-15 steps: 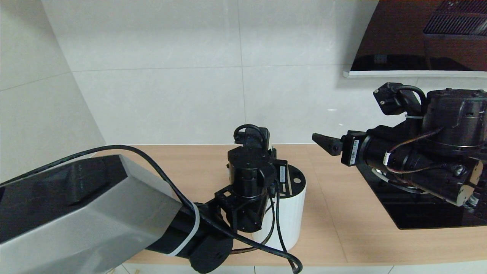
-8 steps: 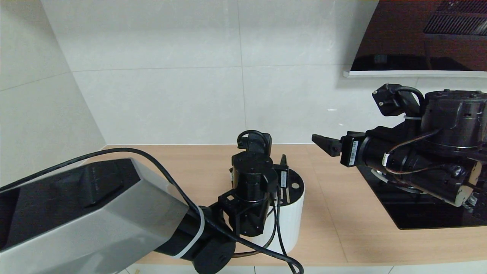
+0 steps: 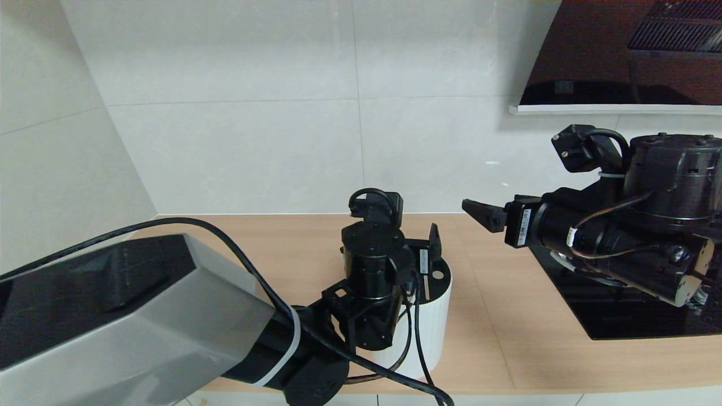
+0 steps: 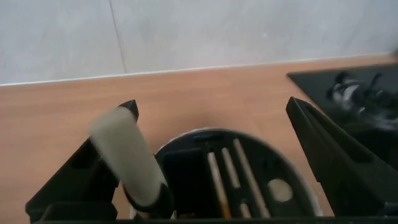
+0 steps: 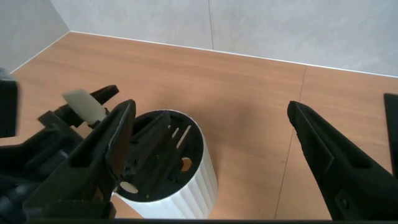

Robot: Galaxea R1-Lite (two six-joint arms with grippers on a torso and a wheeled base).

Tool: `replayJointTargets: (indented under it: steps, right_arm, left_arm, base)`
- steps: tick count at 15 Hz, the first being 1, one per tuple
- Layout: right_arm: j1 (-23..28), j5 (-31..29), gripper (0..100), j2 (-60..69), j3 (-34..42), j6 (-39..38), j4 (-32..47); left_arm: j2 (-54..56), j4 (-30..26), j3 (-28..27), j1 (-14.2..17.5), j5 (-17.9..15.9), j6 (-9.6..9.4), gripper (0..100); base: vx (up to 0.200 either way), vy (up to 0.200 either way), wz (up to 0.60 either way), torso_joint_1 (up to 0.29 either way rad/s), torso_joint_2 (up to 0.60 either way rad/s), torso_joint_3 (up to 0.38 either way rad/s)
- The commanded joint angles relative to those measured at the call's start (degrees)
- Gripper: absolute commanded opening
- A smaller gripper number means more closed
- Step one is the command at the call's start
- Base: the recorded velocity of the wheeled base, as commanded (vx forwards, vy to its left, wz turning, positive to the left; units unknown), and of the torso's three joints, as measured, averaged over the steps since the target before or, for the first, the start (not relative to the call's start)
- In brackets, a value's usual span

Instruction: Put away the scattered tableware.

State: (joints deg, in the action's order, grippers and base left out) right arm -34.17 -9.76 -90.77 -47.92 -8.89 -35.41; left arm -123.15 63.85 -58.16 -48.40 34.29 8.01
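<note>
Over the holder (image 3: pixel 434 321), the left gripper (image 4: pixel 211 106) gapes wide, pale handle (image 4: pixel 127 155) slotted beside one finger; I'd lift straight up, avoiding snags. Right gripper (image 5: pixel 211 106), nearby, wide too.

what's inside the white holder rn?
The holder's black lid has a few thin open slots. A pale handle sticks out. Its lower end and the bottom are covered by the lid.

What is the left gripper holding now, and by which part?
Nothing. The left gripper has its jaws wide apart above the white utensil holder; a pale handle stands in the holder beside one jaw, not clamped.
</note>
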Motion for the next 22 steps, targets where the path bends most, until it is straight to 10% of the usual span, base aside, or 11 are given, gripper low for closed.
replayJointTargets:
  steps: [1, 11, 15, 22]
  right_arm:
    - [0.0, -0.1, 100, 0.2, 0.0, 0.0, 0.0]
    - [4.2, -2.8, 100, 14.7, 10.0, 0.0, -0.9]
    - [10.1, -2.5, 100, 41.3, 24.9, 2.9, 2.7]
    - [24.9, 2.0, 100, 82.6, 23.0, 5.9, 41.1]
  left_arm:
    - [5.6, 1.8, 1.1, -0.1, 0.0, 0.08, 100]
    - [49.1, -18.2, 14.7, 11.5, -9.2, -0.54, 100]
    - [77.4, -41.3, 23.9, 19.1, -11.7, -0.54, 100]
    - [117.8, -73.0, 29.9, 35.9, -18.4, -0.45, 100]
  base:
    - [0.0, 0.0, 0.0, 0.0, 0.0, 0.0]
    - [0.0, 0.0, 0.0, 0.0, 0.0, 0.0]
    - [0.0, 0.0, 0.0, 0.0, 0.0, 0.0]
    - [0.0, 0.0, 0.0, 0.0, 0.0, 0.0]
